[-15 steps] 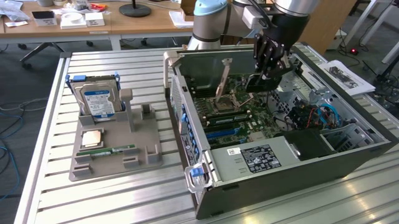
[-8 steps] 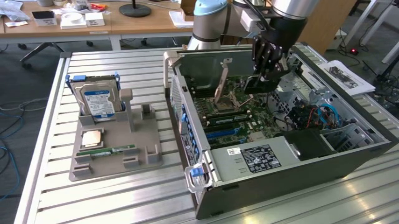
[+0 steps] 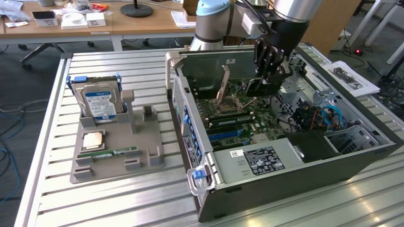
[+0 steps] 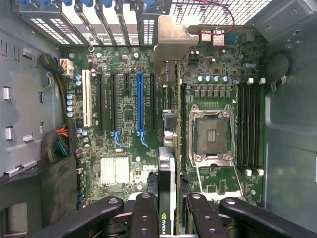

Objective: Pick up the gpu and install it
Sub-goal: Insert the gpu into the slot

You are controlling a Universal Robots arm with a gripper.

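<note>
**Card.** The gpu [image 3: 260, 88] is a thin, flat, dark card. It hangs on edge inside the open computer case [image 3: 303, 175], above the motherboard [image 3: 240, 127]. In the wrist view the gpu [image 4: 166, 188] is seen edge-on, with a bare metal bracket [image 4: 170, 47] at its far end, by the rear slot openings. A small green logo [image 4: 163, 218] sits near the gripped end. I cannot tell whether the lower edge touches the board.

**Room.**
- The slatted metal desk [image 3: 113, 198] carries the case, which lies with its open side up.
- A grey holder tray [image 3: 107, 161] sits well apart, toward the exterior view's left. It holds a hard drive [image 3: 100, 103] standing upright and a memory stick [image 3: 113, 153] lying flat.
- Case walls close in on all sides of the board.
- A silver-grey power supply box [image 3: 271, 158] and blue cables [image 3: 328, 116] lie toward the near end.
- The card hangs between the long blue slot [image 4: 139, 106] and the open processor socket [image 4: 212, 133].

**Arm.** The arm [image 3: 287, 19] comes down steeply from above the far wall. The gripper [image 3: 266, 78] points down into the case. The black fingers [image 4: 144, 215] are clamped on the card's two flat faces, and the gripper [image 4: 168, 210] straddles its top edge.
</note>
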